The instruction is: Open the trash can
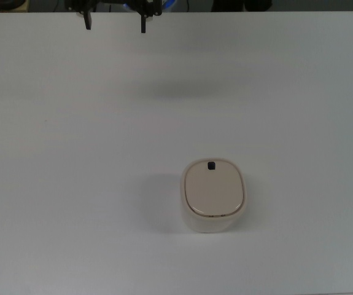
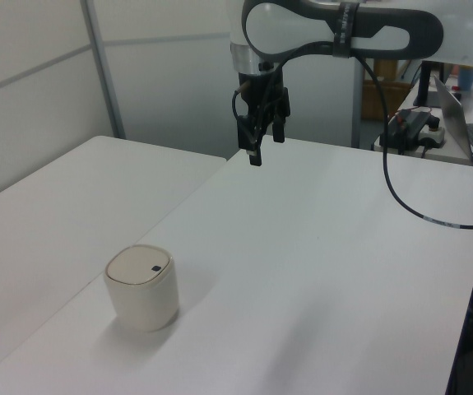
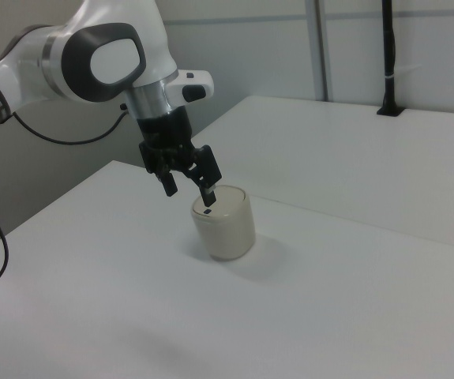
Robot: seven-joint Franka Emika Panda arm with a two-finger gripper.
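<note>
Small cream-white rounded-rectangle plastic trash can standing upright on the white table, at about five o'clock from centre in the top view, beige hinged lid shut flat. Small black push button at twelve o'clock on the lid, facing the arm's side. Likely light, stiff, smooth-walled; apt to skid or tip under a sideways shove, so best pressed straight down on the button, not gripped. No brand, label or writing legible anywhere. Black two-finger gripper hanging well apart, high above the table toward twelve o'clock, fingers spread wide, holding nothing
</note>
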